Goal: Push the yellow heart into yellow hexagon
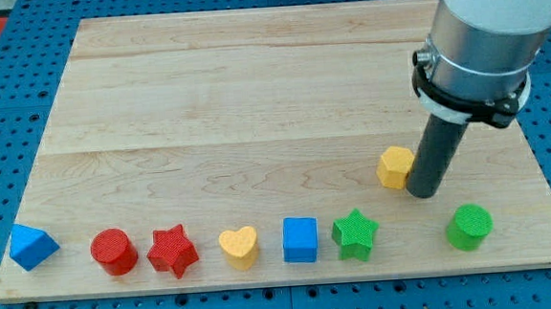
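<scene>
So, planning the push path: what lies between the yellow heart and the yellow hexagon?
Camera view: bare board between yellow heart and yellow hexagon; blue cube sits just below that line.

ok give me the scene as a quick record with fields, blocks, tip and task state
surface: wooden board
tip: my tip touching the right side of the yellow hexagon
bottom row, left to right: blue block, red cylinder, red star, yellow heart, blue cube, green star, green cylinder
heart to hexagon: apart, hexagon up and to the view's right of the heart
task state: heart not yet pushed
</scene>
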Controlling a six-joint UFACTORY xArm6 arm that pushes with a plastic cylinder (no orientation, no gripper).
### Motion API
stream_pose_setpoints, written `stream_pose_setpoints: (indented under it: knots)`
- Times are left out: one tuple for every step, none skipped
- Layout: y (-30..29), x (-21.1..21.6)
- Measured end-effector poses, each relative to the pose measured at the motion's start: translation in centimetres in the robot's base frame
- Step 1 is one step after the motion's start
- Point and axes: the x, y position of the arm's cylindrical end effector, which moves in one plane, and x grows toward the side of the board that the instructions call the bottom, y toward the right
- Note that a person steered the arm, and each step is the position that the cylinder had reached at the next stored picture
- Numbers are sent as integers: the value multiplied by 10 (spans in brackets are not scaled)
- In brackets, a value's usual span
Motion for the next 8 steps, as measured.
stream_pose_setpoints:
  knots:
    - [0, -6]
    - [-1, 8]
    - [-28, 51]
    - [-50, 73]
    - [-56, 77]
    - [-86, 94]
    - [-133, 91]
    - [-174, 74]
